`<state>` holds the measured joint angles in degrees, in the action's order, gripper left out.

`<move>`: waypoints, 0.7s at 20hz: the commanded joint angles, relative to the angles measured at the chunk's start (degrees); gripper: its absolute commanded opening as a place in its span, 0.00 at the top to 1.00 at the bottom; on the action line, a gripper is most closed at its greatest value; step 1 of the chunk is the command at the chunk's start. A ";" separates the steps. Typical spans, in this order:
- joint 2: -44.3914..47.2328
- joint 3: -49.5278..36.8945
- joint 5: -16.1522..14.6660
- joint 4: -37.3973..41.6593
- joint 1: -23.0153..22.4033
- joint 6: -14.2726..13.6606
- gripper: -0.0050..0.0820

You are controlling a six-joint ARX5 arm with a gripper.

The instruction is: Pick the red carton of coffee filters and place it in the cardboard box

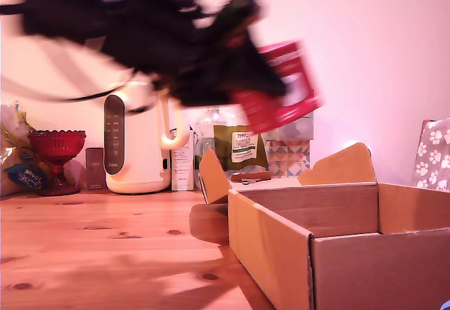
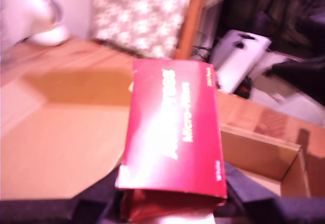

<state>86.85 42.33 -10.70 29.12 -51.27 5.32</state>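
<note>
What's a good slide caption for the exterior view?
Gripper carries the red AeroPress filter carton above the open cardboard box.

I see the arm (image 1: 140, 25) in the exterior view as a black, bulky, irregular mass, smeared by motion blur, so no screws or markings can be read. A thin dark cable (image 1: 84, 98) trails from its underside. The gripper (image 1: 264, 78) is likewise black. In the wrist view I see only dark, matte gripper parts (image 2: 244, 193) along the frame edge.

Blurred fingers (image 1: 256, 88) clamp red carton (image 1: 285, 85) — above cardboard box (image 1: 337, 247).
</note>
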 commanded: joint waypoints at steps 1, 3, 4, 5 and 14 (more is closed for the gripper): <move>3.26 2.75 -1.53 -3.28 -0.83 -2.38 0.73; 7.45 7.45 -3.21 -8.46 -1.31 -3.08 0.73; 9.60 9.75 -3.82 -10.95 -1.55 -3.85 0.73; 11.54 11.93 -4.63 -14.25 -1.79 -3.91 0.73; 16.37 18.51 -5.88 -25.22 -1.90 -3.78 0.50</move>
<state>103.24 60.10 -16.43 3.40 -52.86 1.74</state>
